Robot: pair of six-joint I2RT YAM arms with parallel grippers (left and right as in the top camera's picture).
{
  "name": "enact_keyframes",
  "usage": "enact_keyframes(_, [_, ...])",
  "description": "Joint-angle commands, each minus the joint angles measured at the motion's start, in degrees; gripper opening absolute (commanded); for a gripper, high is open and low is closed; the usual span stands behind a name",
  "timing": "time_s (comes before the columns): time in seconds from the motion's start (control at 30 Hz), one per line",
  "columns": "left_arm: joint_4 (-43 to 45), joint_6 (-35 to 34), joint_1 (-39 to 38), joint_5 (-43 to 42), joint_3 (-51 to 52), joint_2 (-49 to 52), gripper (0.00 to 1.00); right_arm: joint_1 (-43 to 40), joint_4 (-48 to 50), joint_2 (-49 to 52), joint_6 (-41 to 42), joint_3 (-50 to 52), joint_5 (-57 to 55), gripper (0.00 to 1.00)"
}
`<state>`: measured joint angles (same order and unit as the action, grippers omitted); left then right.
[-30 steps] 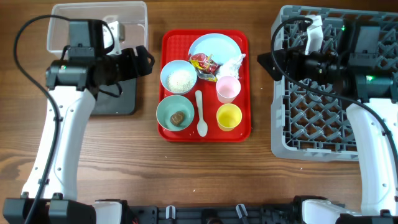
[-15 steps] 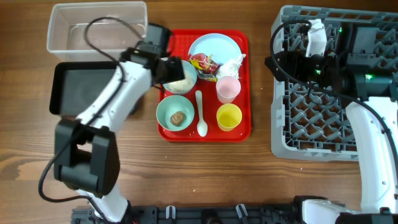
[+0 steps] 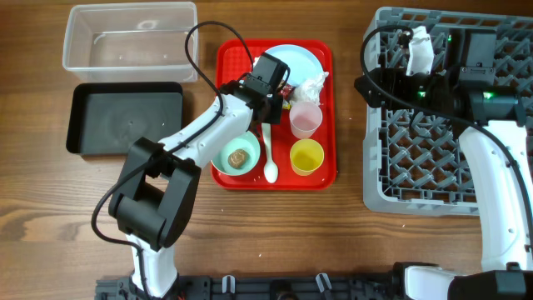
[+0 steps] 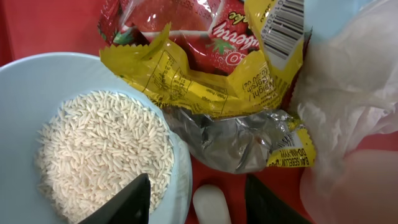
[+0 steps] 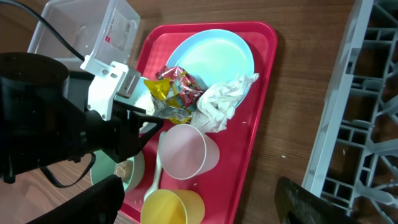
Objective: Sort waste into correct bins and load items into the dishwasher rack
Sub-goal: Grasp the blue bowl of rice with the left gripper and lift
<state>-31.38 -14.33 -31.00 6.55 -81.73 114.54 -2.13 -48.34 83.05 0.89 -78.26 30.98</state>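
Left gripper (image 4: 199,208) hangs low over the red tray (image 3: 326,125), jaws partway apart, nothing pinched. The white spoon (image 4: 211,205) end shows in the gap between them, underneath. Just past that: the bowl (image 4: 25,81) of rice (image 4: 102,155) on the left, red and yellow wrappers (image 4: 205,68) in the middle, tissue (image 4: 354,81) on the right. The pinkish blur low right is probably the pink cup (image 4: 354,193). Farther off, the right gripper (image 5: 199,202) is spread wide and empty by the rack (image 3: 416,158) edge. The clear tub (image 3: 129,37) and black bin (image 3: 125,117) sit across the table.
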Motion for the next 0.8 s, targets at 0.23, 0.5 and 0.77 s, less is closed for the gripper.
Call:
enact_keyframes(0.23, [0.6, 0.6, 0.9, 2.3, -0.7, 2.8, 0.26, 0.3, -0.6, 0.4, 0.7, -0.9, -1.5, 0.79])
enact_keyframes(0.5, [0.3, 0.4, 0.9, 2.3, -0.7, 2.8, 0.04, 0.3, -0.7, 0.8, 0.7, -0.9, -3.2, 0.79])
enact_keyframes(0.77, [-0.6, 0.4, 0.9, 2.3, -1.8, 0.9, 0.04, 0.3, -0.6, 1.0, 0.7, -0.9, -4.5, 0.79])
